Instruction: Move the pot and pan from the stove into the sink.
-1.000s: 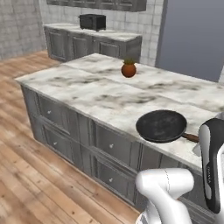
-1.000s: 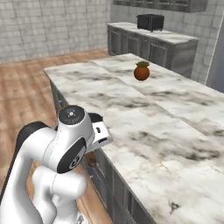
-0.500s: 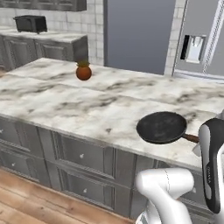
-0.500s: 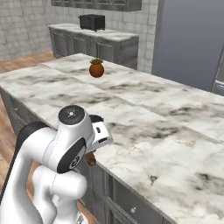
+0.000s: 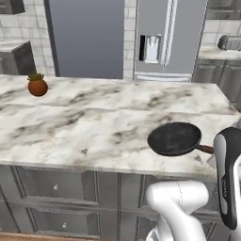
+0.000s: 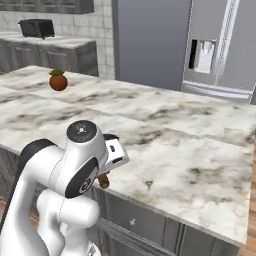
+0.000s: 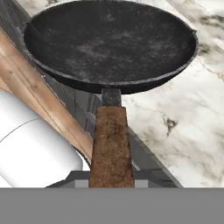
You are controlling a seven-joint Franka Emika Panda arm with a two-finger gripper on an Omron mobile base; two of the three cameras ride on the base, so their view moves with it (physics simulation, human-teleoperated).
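In the left base view, the pan (image 5: pixel 175 139) sits at the right of the frame, held level over the near edge of a marble island (image 5: pixel 84 122), its brown handle running right behind the white arm (image 5: pixel 228 174); a small potted plant (image 5: pixel 37 85) stands at the upper left of the slab and a steel fridge (image 5: pixel 169 37) fills the top centre. In the right base view, the arm (image 6: pixel 80 165) bulks at the lower left, and just under its wrist a brown stub, probably the end of the pan's handle, pokes out at the island's (image 6: pixel 165 150) near edge; the plant (image 6: pixel 58 80) is at the upper left, a toaster (image 6: pixel 36 28) beyond it on a far counter. In the hand view, the pan (image 7: pixel 109 43) spans the top of the frame and its handle (image 7: pixel 111 148) drops straight down the middle toward the gripper (image 7: pixel 111 186), whose fingers show on either side of the handle near the frame's bottom edge, so the grip seems closed on the handle, though the contact itself is hidden. My judgement: the pan is off the stove and in transit; setting it in the sink is not yet done, and the pot is left to fetch afterwards.
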